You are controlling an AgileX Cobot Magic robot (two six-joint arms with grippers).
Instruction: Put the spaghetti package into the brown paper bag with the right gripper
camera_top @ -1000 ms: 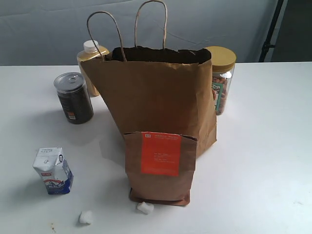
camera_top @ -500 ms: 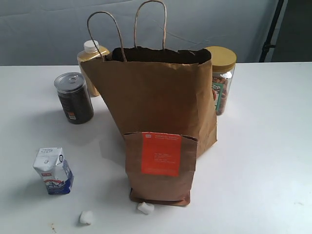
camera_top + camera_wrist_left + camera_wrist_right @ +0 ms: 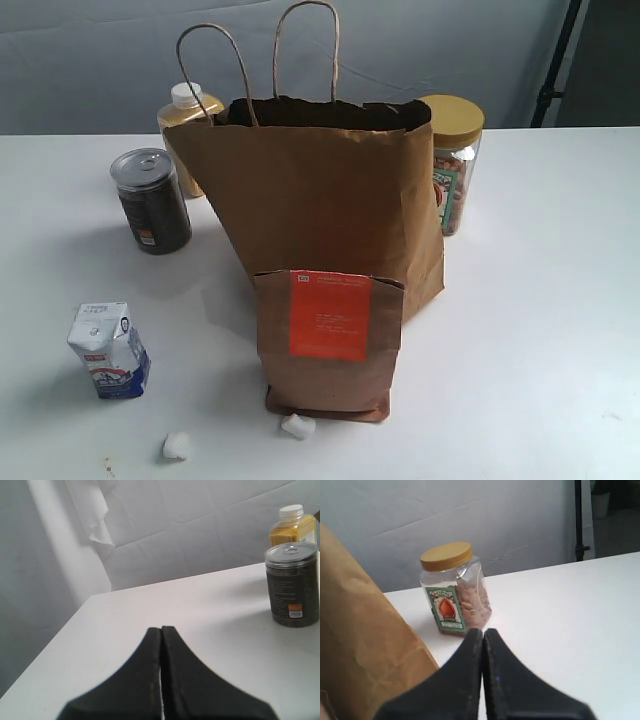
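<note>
The tall brown paper bag [image 3: 320, 205] stands upright in the middle of the white table [image 3: 540, 330], mouth open, loop handles up; its creased side [image 3: 355, 645] fills one edge of the right wrist view. The spaghetti package is not visible in any view. My right gripper [image 3: 483, 631] is shut with nothing between its fingers, well above the table beside the bag. My left gripper [image 3: 161, 629] is also shut and empty, over bare table pointing toward a far corner. Neither gripper shows in the exterior view.
A small brown pouch with an orange label [image 3: 330, 340] leans in front of the bag. A dark can [image 3: 150, 200], a yellow bottle [image 3: 188, 120], a yellow-lidded jar [image 3: 455, 170], a white-and-blue carton [image 3: 108, 350] and two small white lumps [image 3: 297, 426] stand around.
</note>
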